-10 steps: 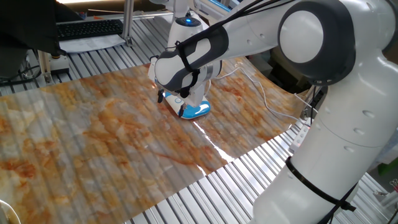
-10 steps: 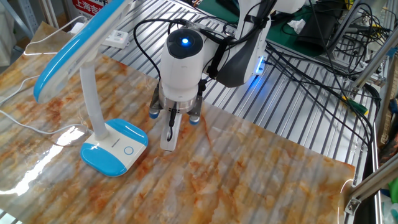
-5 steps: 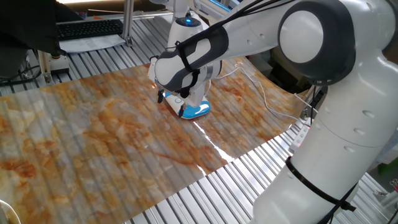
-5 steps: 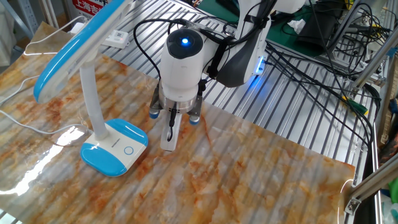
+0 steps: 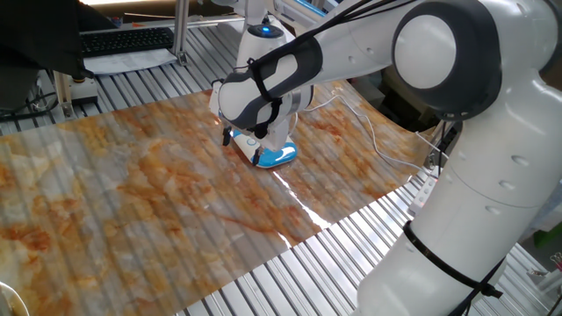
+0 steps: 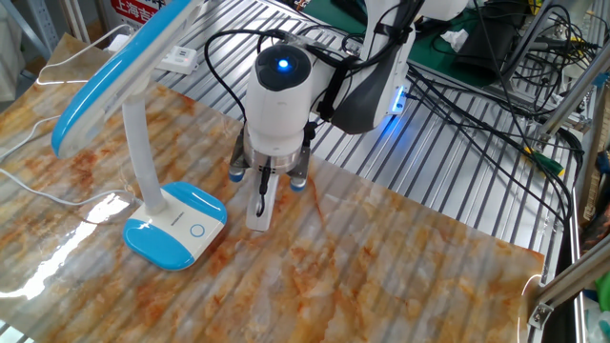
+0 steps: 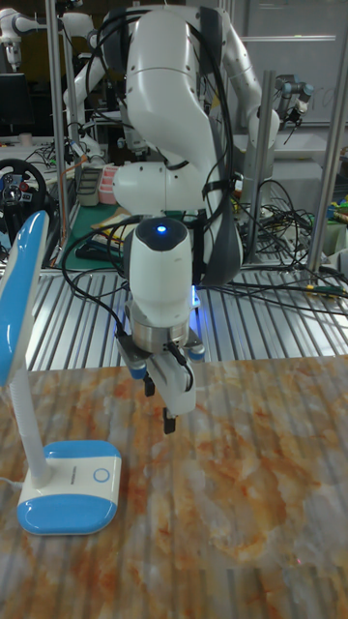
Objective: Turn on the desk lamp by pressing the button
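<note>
The desk lamp has a rounded rectangular blue-and-white base (image 6: 176,227), a white upright stem (image 6: 143,157) and a long blue-edged head (image 6: 100,81). Its round button (image 6: 196,230) sits on the white part of the base, on the side facing my gripper. My gripper (image 6: 257,217) points down just right of the base, a short way from the button, its fingers apart and holding nothing. The tall fixed view shows the fingertips (image 7: 169,422) hanging a little above the mat, right of the base (image 7: 70,476). In one fixed view my arm hides most of the lamp, leaving only a part of the base (image 5: 279,157).
A marble-patterned mat (image 6: 381,276) covers the slatted metal table (image 6: 448,205). The lamp's thin white cord (image 6: 38,191) runs off to the left. A white power strip (image 6: 178,59) lies behind the lamp. Black cables (image 6: 477,105) crowd the far right, and a keyboard (image 5: 123,39) lies beyond the mat.
</note>
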You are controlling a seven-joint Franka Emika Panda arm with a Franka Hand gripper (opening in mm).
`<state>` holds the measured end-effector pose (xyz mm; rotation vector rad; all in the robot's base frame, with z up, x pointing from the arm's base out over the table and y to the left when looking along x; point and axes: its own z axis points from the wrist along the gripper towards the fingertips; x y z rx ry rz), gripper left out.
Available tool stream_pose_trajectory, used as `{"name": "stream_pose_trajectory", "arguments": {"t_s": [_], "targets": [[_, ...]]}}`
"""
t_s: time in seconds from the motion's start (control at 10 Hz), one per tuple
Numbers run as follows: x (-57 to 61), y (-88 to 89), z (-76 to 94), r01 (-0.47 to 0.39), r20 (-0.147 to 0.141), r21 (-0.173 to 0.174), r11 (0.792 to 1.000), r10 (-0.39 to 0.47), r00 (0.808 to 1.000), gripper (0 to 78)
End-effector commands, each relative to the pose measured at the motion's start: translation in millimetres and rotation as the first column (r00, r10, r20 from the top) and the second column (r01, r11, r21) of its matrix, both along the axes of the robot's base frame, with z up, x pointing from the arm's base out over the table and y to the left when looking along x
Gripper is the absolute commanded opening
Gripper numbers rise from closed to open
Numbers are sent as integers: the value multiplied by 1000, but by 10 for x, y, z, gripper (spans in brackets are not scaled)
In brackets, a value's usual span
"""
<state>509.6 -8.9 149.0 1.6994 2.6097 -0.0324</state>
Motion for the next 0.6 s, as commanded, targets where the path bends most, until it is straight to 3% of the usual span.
{"name": "stream_pose_trajectory", "arguments": {"t_s": [0.1, 0.2, 0.3, 0.4, 0.6], "targets": [[20, -1, 25, -6, -27, 89, 996, 8, 1000, 774], [39, -2, 23, 1, -43, 78, 997, 3, 999, 774], [120, -9, 0, 15, -58, 32, 999, -13, 998, 774], [139, -10, -3, 15, -62, 24, 1000, -14, 998, 774], [399, -47, 25, 63, -137, -25, 998, -66, 988, 774]]}}
